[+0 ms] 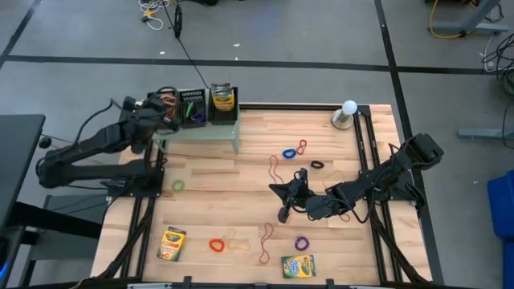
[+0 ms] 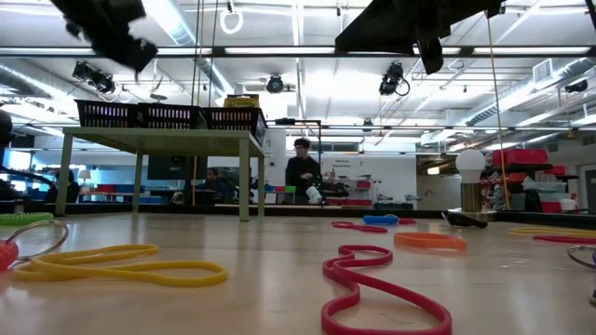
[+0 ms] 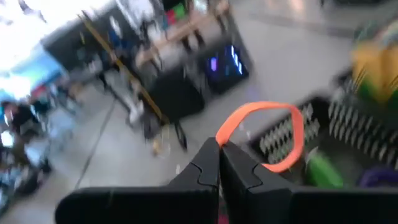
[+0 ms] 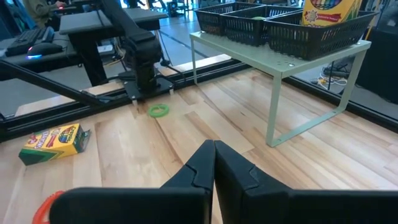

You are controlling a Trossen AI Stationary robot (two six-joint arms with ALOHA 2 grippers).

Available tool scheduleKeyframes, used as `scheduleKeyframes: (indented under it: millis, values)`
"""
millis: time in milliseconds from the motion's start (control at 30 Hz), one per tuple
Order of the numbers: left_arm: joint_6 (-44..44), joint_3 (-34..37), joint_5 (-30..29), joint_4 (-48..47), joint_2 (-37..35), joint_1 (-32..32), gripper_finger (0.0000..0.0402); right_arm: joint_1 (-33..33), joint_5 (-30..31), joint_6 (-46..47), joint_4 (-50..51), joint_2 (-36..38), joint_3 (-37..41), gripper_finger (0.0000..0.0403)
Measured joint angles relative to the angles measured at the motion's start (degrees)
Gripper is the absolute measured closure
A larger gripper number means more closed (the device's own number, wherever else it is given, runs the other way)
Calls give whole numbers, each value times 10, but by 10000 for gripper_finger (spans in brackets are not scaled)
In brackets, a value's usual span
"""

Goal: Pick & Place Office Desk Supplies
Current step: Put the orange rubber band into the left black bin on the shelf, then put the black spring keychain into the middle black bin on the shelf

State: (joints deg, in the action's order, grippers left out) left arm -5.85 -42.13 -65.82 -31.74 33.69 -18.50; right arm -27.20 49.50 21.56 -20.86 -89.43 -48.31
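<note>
Wooden table [image 1: 241,168] is seen from above w/ two dark arms. Left claw [image 1: 167,107] is held at the far-left corner, above the leftmost of three black mesh trays [image 1: 207,107] that sit in a row on a pale green stand [image 1: 201,132]. Its fingers are pressed together on an orange rubber band [image 3: 273,134], which hangs in a loop over the tray. A crayon box [image 1: 223,98] is stood upright in the rightmost tray; green items are seen in the middle one.

Right claw [image 1: 283,215] is held over the table's mid-right area, fingers together, nothing gripped.

Loose bands are scattered on the table: a green band [image 1: 178,185] near the left edge, a blue band [image 1: 289,153] & a red band [image 1: 302,147] toward the far side, a black band [image 1: 317,164] just beside them, a purple band [image 1: 301,242] & a second orange band [image 1: 216,245] on the near side. Two more crayon boxes lie flat near the front edge: one at left [image 1: 172,244], one at centre-right [image 1: 298,266]. A white globe [image 1: 348,112] is stood at the far-right corner.

A person [image 2: 303,170] is seen in the room beyond, in the low view.
</note>
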Motion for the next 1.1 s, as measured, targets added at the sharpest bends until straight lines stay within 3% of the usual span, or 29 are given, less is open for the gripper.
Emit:
scheduleKeyframes:
  millis: [100,333,500,900,1100]
  values:
    - [45,0,68,-63,0,-74,398,0,0,0,0,0,0,390]
    - [53,0,248,-76,4,-210,391,1,0,0,0,0,0,390]
    - [48,0,277,-92,25,-276,367,1,-3,0,0,0,0,390]
    - [45,-5,350,-132,24,-304,271,1,-4,-5,2,0,0,390]
    - [45,-81,392,-168,10,-289,244,1,-4,-10,10,0,0,390]
